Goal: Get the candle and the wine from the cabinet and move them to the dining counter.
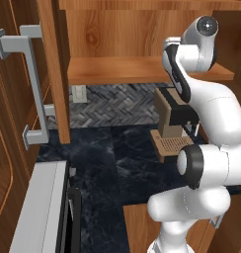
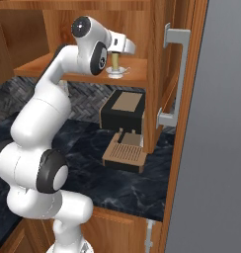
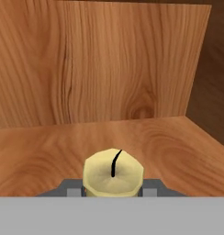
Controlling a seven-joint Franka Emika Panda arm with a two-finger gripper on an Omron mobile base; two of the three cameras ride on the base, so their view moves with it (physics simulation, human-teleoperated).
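one squat cream candle (image 3: 113, 179), faceted, with a dark wick, is sitting on the wood-grained cabinet (image 3: 132, 69) shelf, the gripper (image 3: 112, 189) pinching it between its fingers.

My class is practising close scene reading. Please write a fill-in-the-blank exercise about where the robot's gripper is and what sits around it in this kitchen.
1. The gripper is shut on the ____, which has a dark wick.
2. The candle stands on the wooden ____ inside the open cabinet.
3. On the dark worktop below the shelf stands a black and tan ____ machine.
4. Each cabinet door carries a grey bar ____.

Missing words: candle; shelf; coffee; handle
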